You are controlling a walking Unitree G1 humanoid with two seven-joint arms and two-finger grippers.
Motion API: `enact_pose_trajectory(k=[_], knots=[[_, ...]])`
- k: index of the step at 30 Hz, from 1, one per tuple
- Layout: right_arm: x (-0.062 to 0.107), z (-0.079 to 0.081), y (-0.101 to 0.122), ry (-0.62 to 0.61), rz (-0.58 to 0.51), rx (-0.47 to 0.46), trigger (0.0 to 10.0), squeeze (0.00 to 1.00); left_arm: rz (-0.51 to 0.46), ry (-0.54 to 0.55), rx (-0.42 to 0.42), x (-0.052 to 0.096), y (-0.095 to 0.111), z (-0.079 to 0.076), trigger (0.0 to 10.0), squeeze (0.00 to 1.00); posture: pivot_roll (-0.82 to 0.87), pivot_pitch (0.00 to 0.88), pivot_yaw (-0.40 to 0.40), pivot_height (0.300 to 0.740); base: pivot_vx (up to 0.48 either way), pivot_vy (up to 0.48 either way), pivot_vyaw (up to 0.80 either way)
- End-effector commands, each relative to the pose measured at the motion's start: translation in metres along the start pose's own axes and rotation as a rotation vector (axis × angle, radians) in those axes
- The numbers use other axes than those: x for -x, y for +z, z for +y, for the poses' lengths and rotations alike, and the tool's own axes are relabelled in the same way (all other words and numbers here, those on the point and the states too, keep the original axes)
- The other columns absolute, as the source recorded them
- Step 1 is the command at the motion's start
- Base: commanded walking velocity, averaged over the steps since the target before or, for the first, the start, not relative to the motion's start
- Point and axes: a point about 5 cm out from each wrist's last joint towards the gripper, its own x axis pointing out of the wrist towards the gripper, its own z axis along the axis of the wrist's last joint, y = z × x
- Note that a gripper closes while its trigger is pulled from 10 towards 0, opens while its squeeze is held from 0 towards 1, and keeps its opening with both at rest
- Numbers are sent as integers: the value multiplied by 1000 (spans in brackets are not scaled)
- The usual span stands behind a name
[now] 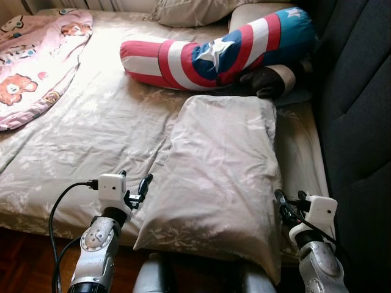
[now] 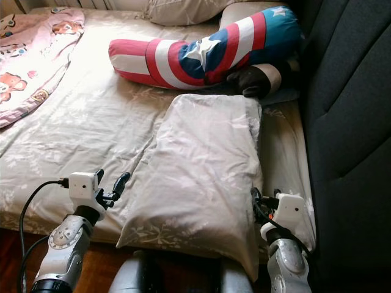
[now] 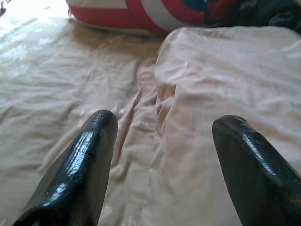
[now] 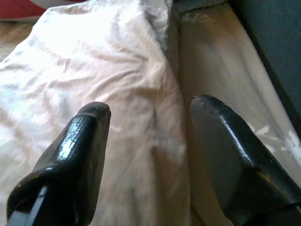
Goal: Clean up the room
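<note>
Bed: a wide bed (image 1: 91, 122) covered with a beige floral-patterned sheet, its near edge over dark wood floor (image 1: 24, 262).
Pillow: a large beige floral fabric pillow (image 1: 220, 177) lies lengthwise on the bed's right half, its near end hanging over the bed's edge, between the two arms.
Left tool: the left tool (image 1: 139, 190) sits just beside the pillow's left edge at its near end; in the left wrist view the black fingers (image 3: 80, 165) stand wide apart, one over the sheet, the other over the pillow, holding nothing.
Right tool: the right tool (image 1: 285, 203) is just beside the pillow's right edge, near the bed's right side; its fingers (image 4: 80, 150) are spread wide and empty, straddling the pillow's edge.
Bolster: a long red, white and blue striped cushion with a white star (image 1: 220, 52) lies across the bed beyond the pillow.
Blanket: a pink blanket printed with bears (image 1: 33, 55) lies at the far left.
Far pillow: another beige pillow (image 1: 189, 11) at the head.
Right side: a dark grey padded panel (image 1: 357, 122) runs along the bed.
</note>
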Motion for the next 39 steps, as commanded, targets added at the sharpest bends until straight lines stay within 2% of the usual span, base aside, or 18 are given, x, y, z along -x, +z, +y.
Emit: enact_pose_trajectory(k=[1, 16, 27, 30, 39], knots=[[4, 1, -3, -1, 14, -13, 10000, 0, 10, 16, -1, 3, 0, 6, 10000, 0, -23, 232, 40, 644, 0, 0, 0], [6, 7, -7, 43, 32, -27, 10000, 0, 16, 16, -1, 2, 1, 7, 10000, 0, -27, 234, 47, 644, 0, 0, 0], [6, 9, -8, 53, 40, -38, 10000, 0, 9, 3, 8, -1, 4, 4, 10000, 0, -28, 236, 49, 644, 281, 0, 0], [7, 9, -8, 33, 41, -73, 10000, 0, 12, 9, 7, -2, 4, 6, 10000, 0, -34, 242, 51, 644, 375, 0, 0], [11, 13, -11, 57, 54, -51, 10000, 0, 12, 5, 7, -1, 4, 6, 10000, 0, -34, 247, 50, 644, 391, 0, 0]])
